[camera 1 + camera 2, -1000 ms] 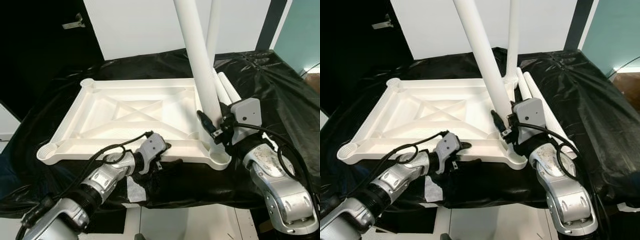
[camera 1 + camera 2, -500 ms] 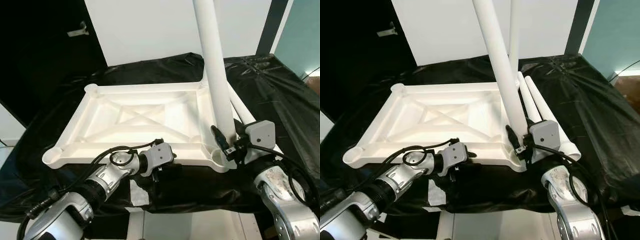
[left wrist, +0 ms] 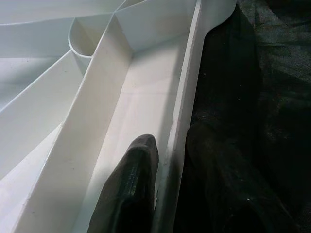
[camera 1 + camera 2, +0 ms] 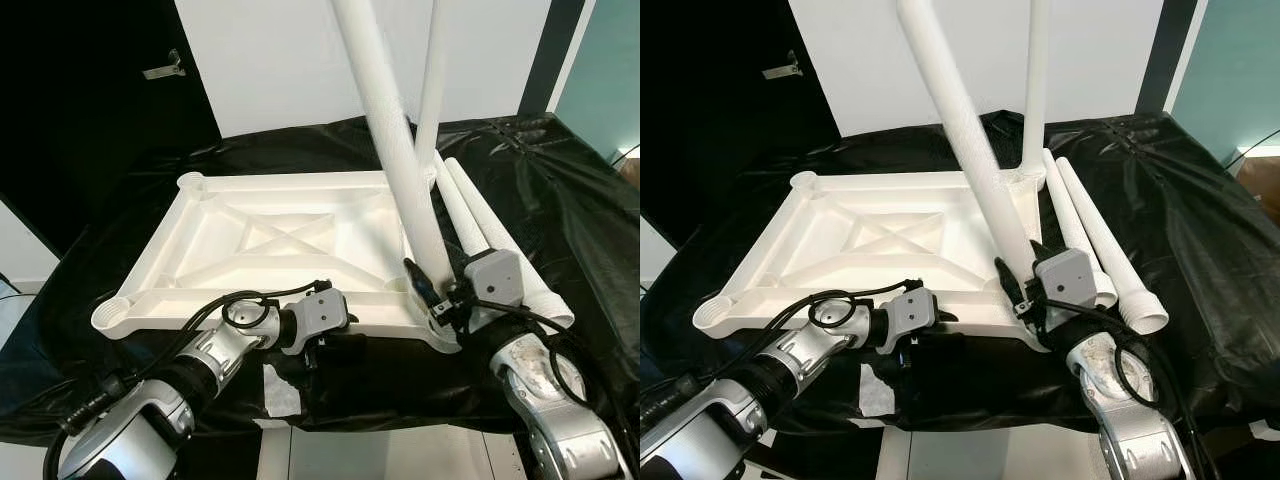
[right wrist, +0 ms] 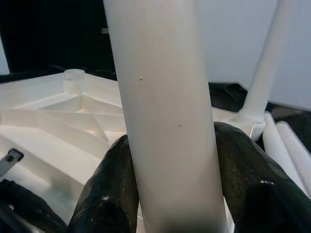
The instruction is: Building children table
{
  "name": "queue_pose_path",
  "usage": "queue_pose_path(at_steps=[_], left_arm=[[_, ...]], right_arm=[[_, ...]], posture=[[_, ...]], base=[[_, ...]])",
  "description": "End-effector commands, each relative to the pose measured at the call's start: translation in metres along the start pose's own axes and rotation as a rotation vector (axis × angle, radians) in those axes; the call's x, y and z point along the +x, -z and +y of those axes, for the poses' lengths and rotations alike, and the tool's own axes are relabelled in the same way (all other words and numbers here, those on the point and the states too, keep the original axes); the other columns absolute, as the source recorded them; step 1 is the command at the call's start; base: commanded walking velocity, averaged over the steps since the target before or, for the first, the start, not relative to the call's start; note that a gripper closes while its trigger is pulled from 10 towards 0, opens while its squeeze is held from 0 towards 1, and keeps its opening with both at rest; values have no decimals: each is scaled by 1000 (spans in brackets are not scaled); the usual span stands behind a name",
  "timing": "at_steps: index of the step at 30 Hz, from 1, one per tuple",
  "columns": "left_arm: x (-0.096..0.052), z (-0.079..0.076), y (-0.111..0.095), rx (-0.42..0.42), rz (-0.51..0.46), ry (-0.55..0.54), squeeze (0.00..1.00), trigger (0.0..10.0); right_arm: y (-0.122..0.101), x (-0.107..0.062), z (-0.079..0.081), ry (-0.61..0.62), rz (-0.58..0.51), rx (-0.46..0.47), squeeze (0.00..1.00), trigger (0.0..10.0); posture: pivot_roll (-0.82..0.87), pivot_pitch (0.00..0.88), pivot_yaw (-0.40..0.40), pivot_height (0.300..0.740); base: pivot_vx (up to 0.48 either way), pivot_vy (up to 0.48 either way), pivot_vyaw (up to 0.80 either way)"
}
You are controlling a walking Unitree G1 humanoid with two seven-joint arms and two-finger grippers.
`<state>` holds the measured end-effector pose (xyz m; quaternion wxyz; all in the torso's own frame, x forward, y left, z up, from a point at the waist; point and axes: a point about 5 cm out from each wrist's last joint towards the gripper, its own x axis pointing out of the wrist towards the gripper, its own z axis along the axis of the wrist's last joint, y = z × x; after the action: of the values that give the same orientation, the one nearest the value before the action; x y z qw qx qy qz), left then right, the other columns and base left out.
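Observation:
A white plastic tabletop (image 4: 270,240) lies upside down on a black-covered table. One white leg (image 4: 432,90) stands in its far right corner socket. A second white leg (image 4: 392,150) leans over the near right corner socket (image 4: 440,330), and my right gripper (image 4: 428,292) is shut on it low down; its fingers (image 5: 109,184) clasp the tube (image 5: 165,121). My left gripper (image 4: 322,345) is shut on the tabletop's near rim (image 3: 180,121), one finger (image 3: 133,184) inside the rim and one outside.
Two more white legs (image 4: 495,250) lie side by side on the black sheet (image 4: 560,190) to the right of the tabletop. A white wall stands behind the table, and a dark door is at the left. Pale floor shows below the front edge.
The leg in my right gripper has tipped a little further left at its top. The camera view has shifted a little. My left gripper keeps its hold on the rim.

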<state>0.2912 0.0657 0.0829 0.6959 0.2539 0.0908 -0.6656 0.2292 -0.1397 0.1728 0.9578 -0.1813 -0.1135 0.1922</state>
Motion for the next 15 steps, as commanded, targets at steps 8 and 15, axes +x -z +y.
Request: queue_pose_path(at_steps=[8, 15], left_arm=[[6, -33, 27, -55, 101, 263, 0, 10000], [8, -32, 27, -46, 105, 264, 0, 10000]], right_arm=[[16, -23, 3, 6, -2, -50, 0, 10000], [20, -40, -3, 81, 16, 8, 0, 10000]], posture=[[-223, 48, 91, 740], [-245, 50, 96, 740]], base=[[0, 0, 0], [0, 0, 0]])
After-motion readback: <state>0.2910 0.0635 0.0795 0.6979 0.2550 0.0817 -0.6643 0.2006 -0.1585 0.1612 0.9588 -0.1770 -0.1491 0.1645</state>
